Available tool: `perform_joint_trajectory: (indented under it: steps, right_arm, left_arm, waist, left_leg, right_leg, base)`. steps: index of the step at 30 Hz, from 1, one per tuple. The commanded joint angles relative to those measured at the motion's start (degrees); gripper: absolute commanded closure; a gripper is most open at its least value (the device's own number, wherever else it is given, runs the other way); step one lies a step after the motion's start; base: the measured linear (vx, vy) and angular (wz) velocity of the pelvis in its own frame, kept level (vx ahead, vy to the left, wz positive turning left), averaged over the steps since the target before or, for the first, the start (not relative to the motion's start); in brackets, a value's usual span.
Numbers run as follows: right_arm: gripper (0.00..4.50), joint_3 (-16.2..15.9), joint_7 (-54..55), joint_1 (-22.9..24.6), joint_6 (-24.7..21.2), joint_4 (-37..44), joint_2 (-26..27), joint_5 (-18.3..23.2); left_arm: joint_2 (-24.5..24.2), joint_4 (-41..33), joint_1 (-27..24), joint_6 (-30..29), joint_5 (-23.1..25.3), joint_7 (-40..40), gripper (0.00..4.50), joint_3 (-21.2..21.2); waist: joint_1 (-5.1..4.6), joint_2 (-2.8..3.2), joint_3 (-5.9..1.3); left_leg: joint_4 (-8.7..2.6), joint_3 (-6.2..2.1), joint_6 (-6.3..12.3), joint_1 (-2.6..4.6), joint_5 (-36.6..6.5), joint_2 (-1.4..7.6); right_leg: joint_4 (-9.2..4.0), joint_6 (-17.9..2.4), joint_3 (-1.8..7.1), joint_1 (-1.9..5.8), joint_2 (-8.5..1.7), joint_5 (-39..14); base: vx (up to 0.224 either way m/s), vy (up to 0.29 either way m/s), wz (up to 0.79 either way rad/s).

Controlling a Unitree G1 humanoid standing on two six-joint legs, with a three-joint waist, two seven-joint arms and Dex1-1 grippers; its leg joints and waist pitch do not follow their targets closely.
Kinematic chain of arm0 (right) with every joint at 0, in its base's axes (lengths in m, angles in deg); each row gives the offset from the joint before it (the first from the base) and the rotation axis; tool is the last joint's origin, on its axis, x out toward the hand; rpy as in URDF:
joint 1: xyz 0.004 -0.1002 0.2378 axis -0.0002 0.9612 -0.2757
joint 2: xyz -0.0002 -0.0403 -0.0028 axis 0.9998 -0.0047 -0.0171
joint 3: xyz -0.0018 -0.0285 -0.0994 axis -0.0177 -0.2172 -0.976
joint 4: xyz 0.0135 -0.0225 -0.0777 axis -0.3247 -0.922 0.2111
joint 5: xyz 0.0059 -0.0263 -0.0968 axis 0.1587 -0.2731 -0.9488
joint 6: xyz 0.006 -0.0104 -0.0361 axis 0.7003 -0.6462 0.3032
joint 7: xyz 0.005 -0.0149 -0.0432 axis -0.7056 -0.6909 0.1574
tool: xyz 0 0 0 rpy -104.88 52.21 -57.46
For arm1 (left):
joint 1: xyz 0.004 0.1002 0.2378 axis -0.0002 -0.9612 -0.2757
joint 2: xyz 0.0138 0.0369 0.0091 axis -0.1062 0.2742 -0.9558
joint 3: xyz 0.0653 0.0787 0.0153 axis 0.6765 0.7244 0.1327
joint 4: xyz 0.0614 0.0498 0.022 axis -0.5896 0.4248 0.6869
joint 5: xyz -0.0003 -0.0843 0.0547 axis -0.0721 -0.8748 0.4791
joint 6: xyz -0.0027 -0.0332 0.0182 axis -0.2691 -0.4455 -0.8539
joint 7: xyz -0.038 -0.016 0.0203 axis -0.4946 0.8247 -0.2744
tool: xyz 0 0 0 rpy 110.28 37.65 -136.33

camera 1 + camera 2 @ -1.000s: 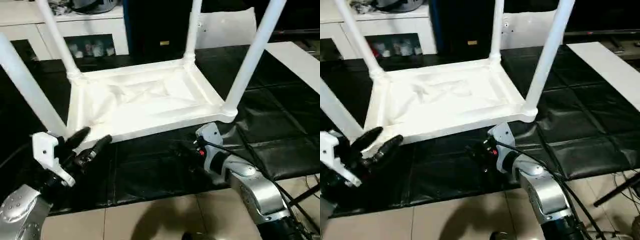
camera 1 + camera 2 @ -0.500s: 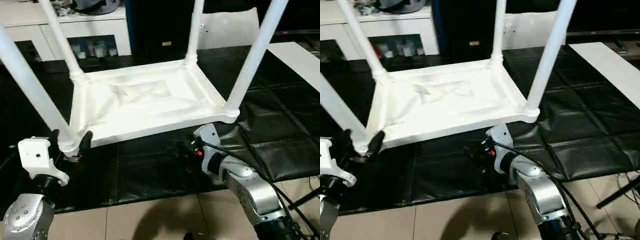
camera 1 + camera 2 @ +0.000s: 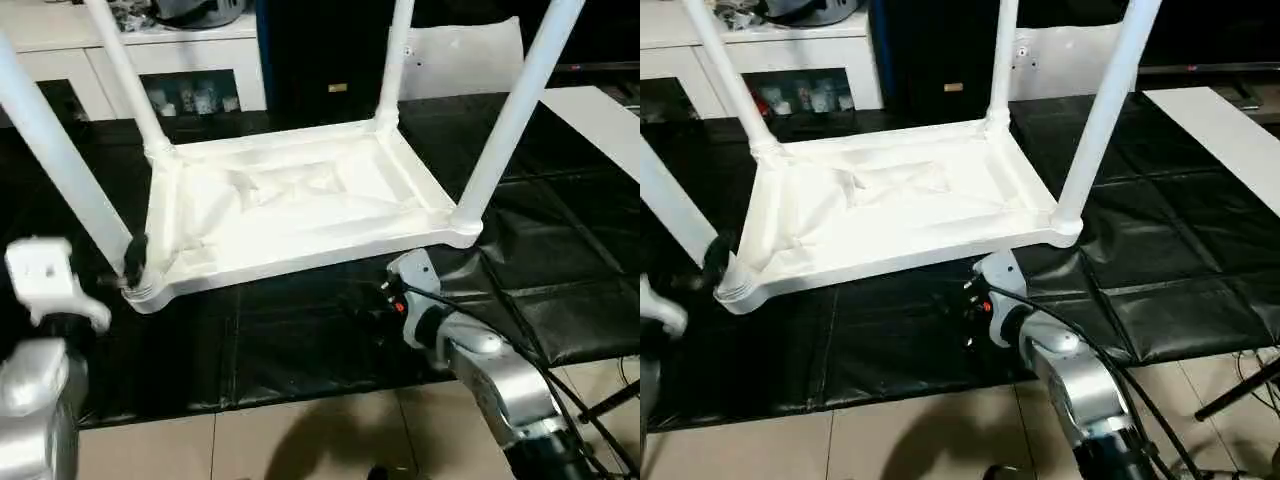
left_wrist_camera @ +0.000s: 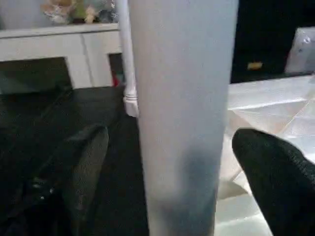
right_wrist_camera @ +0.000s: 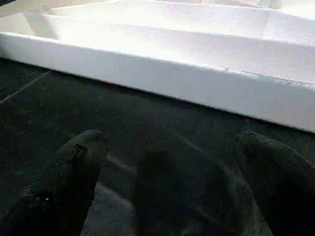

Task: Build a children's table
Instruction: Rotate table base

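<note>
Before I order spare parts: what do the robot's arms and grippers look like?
Both forearms are rounded silver metal. The right arm carries black cables, a small red part and a white bracket near the wrist. The left arm ends in a white block-shaped housing. The left gripper and right gripper each have two blunt black fingers.

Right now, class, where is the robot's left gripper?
In the left wrist view, the left gripper straddles the near-left leg, jaws open, just above its corner socket.

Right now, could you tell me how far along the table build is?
All four legs stand in the corners of the upside-down table on the black mat. In hand: the open left gripper straddles the near-left leg, not clamped. The right gripper is open and empty. Probably left: seating that leg and turning the table upright.
</note>
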Motion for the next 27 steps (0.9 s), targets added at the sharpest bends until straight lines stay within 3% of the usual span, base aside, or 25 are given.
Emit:
perform_joint_trajectory:
  steps: [1,2,6,7,8,9,10,12,16,17,18,19,20,21,22,25,26,27]
  right_arm:
    - [0.00,1.0,1.3,-0.8,0.8,-1.0,0.4,-0.9]
    - [0.00,1.6,2.3,-1.5,1.0,-2.3,1.0,-1.0]
    - [0.00,3.4,5.2,-3.4,1.1,-6.0,2.4,-1.2]
    - [0.00,4.5,7.1,-4.7,0.9,-8.4,3.0,-1.2]
    - [0.00,5.4,8.6,-5.8,0.8,-10.4,3.4,-1.2]
    - [0.00,5.5,8.9,-6.1,0.9,-11.1,3.4,-1.3]
    - [0.00,5.7,9.6,-7.1,1.5,-13.2,3.4,-1.6]
    - [0.00,5.7,9.7,-7.4,1.8,-13.7,3.4,-1.8]
    - [0.00,6.1,10.3,-11.1,5.0,-20.8,4.8,-2.3]
    - [0.00,6.2,10.3,-11.5,5.3,-21.6,5.0,-2.3]
    - [0.00,6.2,10.2,-12.4,6.1,-23.3,5.6,-2.4]
    - [0.00,6.2,10.2,-12.5,6.1,-23.5,5.6,-2.4]
    - [0.00,5.7,9.9,-13.8,7.3,-26.0,6.3,-2.8]
    - [0.00,5.7,9.9,-13.8,7.3,-26.0,6.3,-2.8]
    - [0.00,5.1,9.5,-15.0,8.4,-28.0,6.9,-3.2]
    - [0.00,3.9,8.3,-17.7,10.4,-31.0,9.1,-3.6]
    - [0.00,3.9,8.3,-17.7,10.4,-31.0,9.1,-3.6]
    - [0.00,3.6,8.1,-18.3,10.7,-31.5,9.6,-3.7]
  left_arm:
    - [-0.9,2.7,1.2,0.6,-0.7,-2.0,0.03,-0.5]
    - [-1.9,5.9,3.4,0.4,-1.2,-3.9,0.03,-0.2]
    - [-3.5,12.3,7.5,-1.1,-3.7,-8.6,0.03,-0.3]
    - [-4.3,14.7,9.0,-2.6,-6.1,-12.5,0.03,-0.3]
    - [-5.0,15.8,9.6,-3.7,-8.2,-16.4,0.03,0.0]
    - [-5.4,15.6,9.4,-4.2,-8.8,-18.1,0.03,0.4]
    - [-6.8,14.1,8.1,-5.7,-10.4,-24.0,0.03,2.3]
    - [-7.2,13.9,7.8,-5.9,-10.7,-25.8,0.03,2.8]
    - [-10.8,2.7,1.9,-15.6,-19.0,-37.6,0.03,8.0]
    - [-11.1,1.6,1.4,-16.4,-19.7,-38.3,0.03,8.5]
    - [-11.5,-0.9,0.6,-17.9,-21.2,-39.5,0.03,10.0]
    - [-11.5,-1.1,0.5,-18.0,-21.3,-39.6,0.03,10.1]
    - [-11.6,-4.6,0.0,-20.0,-23.1,-40.4,0.03,12.6]
    - [-11.6,-4.6,0.0,-20.0,-23.1,-40.4,0.03,12.6]
    - [-11.6,-6.8,-0.1,-21.2,-23.9,-41.2,0.03,14.6]
    - [-9.2,-11.9,0.8,-23.1,-24.7,-41.5,0.03,20.0]
    - [-9.2,-11.9,0.8,-23.1,-24.7,-41.5,0.03,20.0]
    - [-8.2,-12.9,1.1,-23.3,-24.9,-41.1,0.03,21.0]
  waist:
    - [0.40,0.71,-3.68]
    - [0.41,0.34,-3.71]
    - [0.90,0.33,-3.95]
    - [1.10,-0.01,-3.99]
    - [1.21,0.04,-3.98]
    - [1.26,0.04,-3.90]
    - [1.46,-0.47,-3.98]
    - [1.32,-0.17,-3.77]
    - [1.47,-0.16,-3.69]
    - [1.51,-0.71,-3.66]
    - [1.63,-0.29,-3.54]
    - [1.54,-0.76,-3.37]
    - [1.71,-0.55,-3.37]
    - [1.47,-0.69,-3.32]
    - [1.35,-1.36,-3.20]
    - [0.79,-1.53,-3.00]
    - [0.67,-1.59,-3.04]
    - [0.32,-1.98,-3.07]
  left_leg:
    - [-4.28,0.47,3.10,-0.67,-11.6,-0.29]
    - [-4.29,0.54,3.15,-0.85,-10.8,-0.23]
    - [-4.15,0.77,2.93,-0.65,-9.2,-0.51]
    - [-4.15,0.84,2.63,-0.68,-8.9,-0.58]
    - [-4.17,0.91,2.35,-0.61,-8.6,-0.45]
    - [-4.18,1.00,2.28,-0.61,-8.9,-0.50]
    - [-4.28,0.92,2.05,-0.57,-8.8,-0.31]
    - [-4.25,1.24,1.92,-0.32,-9.7,-0.25]
    - [-4.42,1.45,1.80,-0.20,-10.5,0.05]
    - [-4.41,1.69,1.79,-0.02,-11.0,0.08]
    - [-4.53,1.57,1.68,-0.16,-11.6,0.09]
    - [-4.54,1.53,1.51,-0.31,-12.3,0.04]
    - [-4.58,1.62,1.45,-0.05,-12.7,-0.04]
    - [-4.54,1.53,1.08,-0.28,-13.3,-0.01]
    - [-4.53,1.67,1.03,0.00,-14.4,-0.11]
    - [-4.43,1.39,0.79,-0.30,-15.7,-0.36]
    - [-4.37,1.38,0.74,-0.31,-15.7,-0.43]
    - [-4.23,1.42,0.82,-0.31,-15.3,-0.59]
  right_leg:
    - [-3.06,-4.5,3.06,3.06,-2.61,-20.8]
    - [-3.02,-4.7,3.16,3.15,-2.68,-20.0]
    - [-2.59,-5.3,3.48,2.89,-2.72,-19.7]
    - [-2.32,-5.5,3.59,2.91,-2.73,-20.0]
    - [-2.20,-5.9,3.82,2.74,-2.86,-19.5]
    - [-2.22,-6.1,3.89,2.70,-2.86,-19.9]
    - [-1.84,-6.4,4.02,2.78,-3.13,-20.3]
    - [-2.05,-6.6,4.19,2.40,-2.96,-20.7]
    - [-1.62,-8.4,4.40,2.22,-2.93,-19.7]
    - [-1.71,-8.3,4.45,2.08,-2.85,-20.1]
    - [-1.56,-8.5,4.47,2.22,-2.91,-21.0]
    - [-1.53,-8.0,4.45,2.32,-2.86,-22.2]
    - [-1.88,-7.5,4.44,2.27,-2.80,-23.0]
    - [-1.70,-7.3,4.50,2.32,-2.92,-23.5]
    - [-2.18,-6.5,4.46,2.15,-2.82,-25.3]
    - [-2.58,-4.2,4.21,2.47,-2.96,-30.6]
    - [-2.69,-3.7,4.16,2.52,-2.92,-31.1]
    - [-2.87,-2.9,4.15,2.41,-2.75,-31.5]
  base:
    - [0.000,0.000,0.00]
    - [0.000,0.000,0.00]
    - [0.000,0.000,0.00]
    - [0.000,0.000,0.00]
    - [0.000,0.000,0.00]
    - [0.000,0.000,0.00]
    - [0.000,0.000,0.00]
    - [0.000,0.000,0.00]
    - [0.000,0.000,0.00]
    - [0.000,0.000,0.00]
    - [0.000,0.000,0.00]
    - [0.000,0.000,0.00]
    - [0.000,0.000,0.00]
    - [0.000,0.000,0.00]
    - [0.000,0.000,0.00]
    - [0.000,0.000,0.00]
    - [0.000,0.000,0.00]
    - [0.000,0.000,0.00]
